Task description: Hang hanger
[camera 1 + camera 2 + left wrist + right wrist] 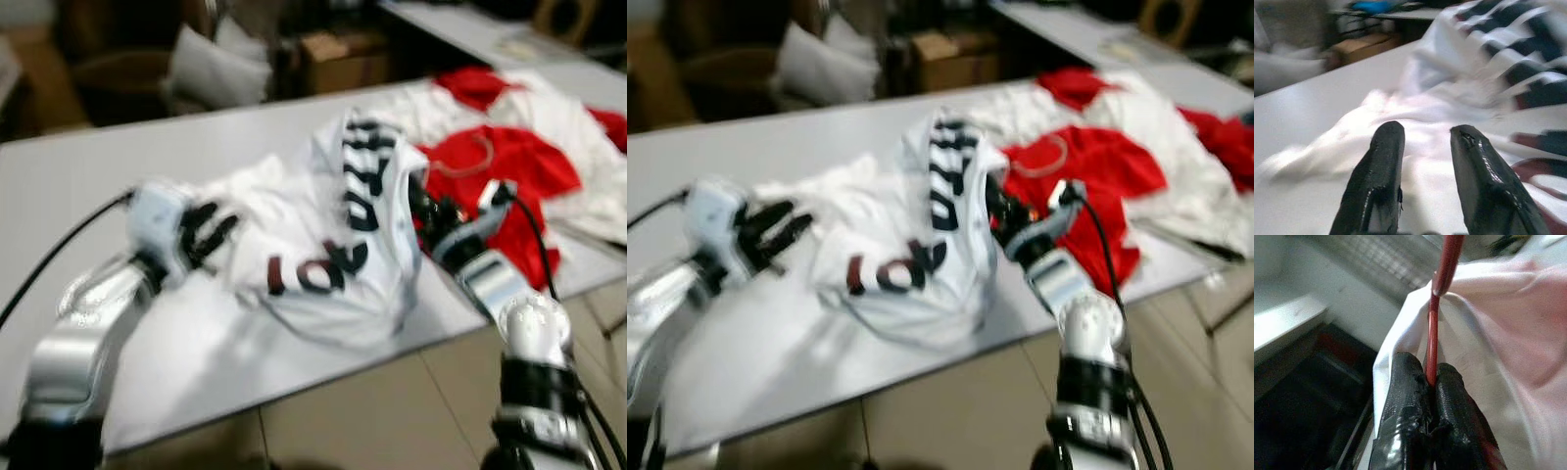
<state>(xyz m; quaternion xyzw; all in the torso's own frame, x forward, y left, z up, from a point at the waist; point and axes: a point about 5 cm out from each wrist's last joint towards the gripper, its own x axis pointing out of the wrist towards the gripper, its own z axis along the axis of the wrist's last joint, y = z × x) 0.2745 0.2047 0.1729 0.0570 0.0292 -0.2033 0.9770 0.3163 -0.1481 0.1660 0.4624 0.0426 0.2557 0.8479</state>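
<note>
A white surface [118, 176] carries a crumpled white shirt [323, 245] with dark lettering; beside it lies a red garment [509, 166] and more white cloth [568, 117]. Behind stand a cardboard box [343, 59] and a pale cushion [216, 69]. Beige tiled floor [392, 411] lies below.
</note>
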